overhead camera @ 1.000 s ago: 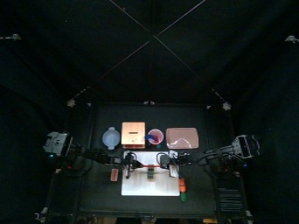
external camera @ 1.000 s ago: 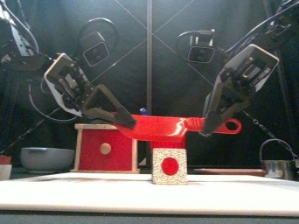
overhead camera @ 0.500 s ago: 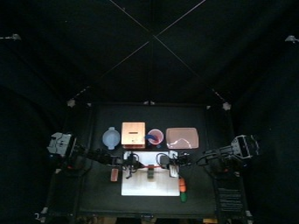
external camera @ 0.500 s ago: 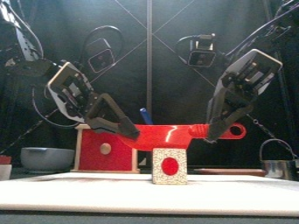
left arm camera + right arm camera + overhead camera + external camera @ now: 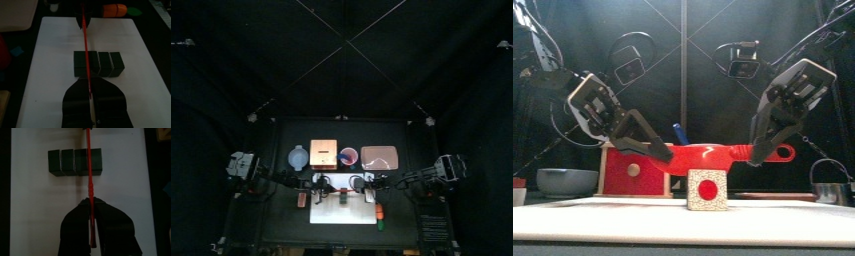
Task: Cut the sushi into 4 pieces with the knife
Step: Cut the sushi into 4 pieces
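If you start at the table's front edge, the closest thing is the flat white plastic cutting board (image 5: 593, 220). On it sits the toy sushi roll of dark green blocks (image 5: 708, 190), end-on to the front camera, so you get the pale speckled face with the red centre. In the wrist views the sushi roll reads as four blocks in a row, with two thin gaps, only the pair under the blade still touching. So my take is that two cuts are done and one is left.

Right above it hangs the long red plastic toy knife (image 5: 707, 154), roughly level and stretched between the two arms. The left gripper (image 5: 657, 153) has its jaws pressed onto the blade's tip end, and the right gripper (image 5: 758, 152) is pinching it next to the ring handle. Both wrist views put the blade over the seam between an end block and its neighbour, so it looks lined up for cut number three. The blade is just above the roll, and I can't tell if it's touching.

Further back there's the pale wooden box with a red drawer front (image 5: 631, 172) and a blue-grey bowl (image 5: 567, 181) off to its left. A blue toy knife (image 5: 677, 131) pokes up behind the red one. The flat pink tray (image 5: 380, 157) is near the back right.
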Robot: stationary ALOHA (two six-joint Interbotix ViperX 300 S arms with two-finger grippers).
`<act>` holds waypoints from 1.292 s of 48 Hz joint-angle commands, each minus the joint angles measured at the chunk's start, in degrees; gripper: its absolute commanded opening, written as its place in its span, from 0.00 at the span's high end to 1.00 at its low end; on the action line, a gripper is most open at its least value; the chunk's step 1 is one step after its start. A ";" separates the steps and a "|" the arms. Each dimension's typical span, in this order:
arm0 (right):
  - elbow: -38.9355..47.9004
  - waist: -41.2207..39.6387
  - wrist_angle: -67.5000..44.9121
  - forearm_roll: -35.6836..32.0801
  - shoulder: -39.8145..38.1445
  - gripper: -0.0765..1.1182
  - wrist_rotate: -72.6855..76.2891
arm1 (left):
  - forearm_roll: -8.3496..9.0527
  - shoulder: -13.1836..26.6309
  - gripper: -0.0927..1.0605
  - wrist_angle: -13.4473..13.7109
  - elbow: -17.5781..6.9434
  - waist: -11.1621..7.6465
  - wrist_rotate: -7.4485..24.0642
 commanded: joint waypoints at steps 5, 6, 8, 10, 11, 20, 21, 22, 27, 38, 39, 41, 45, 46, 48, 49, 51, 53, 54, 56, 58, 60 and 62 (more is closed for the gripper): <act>-1.58 -0.09 -0.88 0.26 1.05 0.87 -0.18 | -0.62 1.05 0.83 0.09 -0.70 0.35 -0.09; -1.67 -0.09 -0.97 0.26 1.41 0.87 -0.18 | -0.70 1.23 0.83 0.09 -0.70 0.26 -0.09; -1.85 -0.09 -1.23 0.35 2.55 0.87 -0.18 | -1.05 1.85 0.83 0.26 -0.70 0.35 -0.09; -2.11 -0.09 -1.41 0.26 3.87 0.87 -0.18 | -1.23 2.37 0.83 0.53 -0.70 0.26 -0.09; -2.29 -0.09 -1.49 0.26 4.48 0.87 -0.18 | -1.41 2.72 0.83 0.70 -0.79 0.35 -0.09; -3.78 -0.09 -0.79 0.26 8.26 0.87 -0.18 | -3.08 5.45 0.83 2.72 -1.14 0.35 0.00; -3.87 -0.09 -0.70 0.26 8.44 0.87 -0.18 | -3.08 5.62 0.83 2.90 -1.23 0.35 0.00; -4.04 -0.09 -0.53 0.26 8.44 0.87 -0.18 | -3.16 5.80 0.84 2.99 -1.32 0.35 0.09; -4.31 -0.44 0.44 0.09 8.09 0.87 -0.18 | -3.08 5.89 0.84 3.25 -1.58 0.35 0.18; -3.87 -3.25 2.99 -0.26 5.98 0.87 -0.18 | -1.76 5.19 0.83 3.25 -1.93 3.96 0.35; -3.87 -3.43 2.99 -0.35 5.80 0.87 -0.18 | -1.41 5.01 0.83 3.25 -1.93 4.22 0.26; -3.87 -3.52 3.08 -0.53 5.45 0.87 -0.26 | -0.88 4.75 0.84 3.25 -2.02 4.48 0.35; -3.96 -3.52 3.43 -0.97 4.48 0.87 -0.18 | 0.35 3.87 0.83 3.34 -2.02 4.75 0.35; -4.04 -3.60 3.69 -1.05 4.04 0.87 -0.18 | 0.70 3.60 0.84 3.34 -1.93 4.75 0.35; -4.13 -3.52 4.22 -1.05 3.43 0.87 -0.18 | 1.41 2.90 0.83 3.52 -1.93 4.83 0.35; -4.22 -3.34 4.75 -0.97 2.81 0.87 -0.18 | 1.76 2.55 0.84 3.60 -1.93 4.75 0.35; -4.48 -3.16 5.45 -0.97 1.67 0.87 -0.18 | 2.72 1.32 0.84 3.87 -2.02 4.57 0.26; -4.57 -3.16 6.06 -0.97 0.70 0.87 -0.18 | 3.60 -0.18 0.84 4.13 -2.02 4.39 0.26; -4.66 -3.08 6.24 -0.97 0.18 0.87 -0.18 | 3.96 -0.79 0.84 4.13 -1.93 4.39 0.26; -4.75 -2.64 6.77 -0.79 -0.97 0.87 -0.18 | 4.66 -2.46 0.84 4.22 -1.93 4.13 0.26; -4.75 -2.11 6.86 -0.70 -1.85 0.87 -0.18 | 5.01 -3.78 0.84 4.22 -1.93 3.78 0.26; -4.66 -1.67 6.94 -0.70 -2.64 0.87 -0.18 | 5.45 -5.01 0.84 4.22 -1.93 3.43 0.26; -4.57 -1.32 6.94 -0.62 -3.34 0.87 -0.09 | 5.71 -6.15 0.84 4.22 -1.85 3.08 0.26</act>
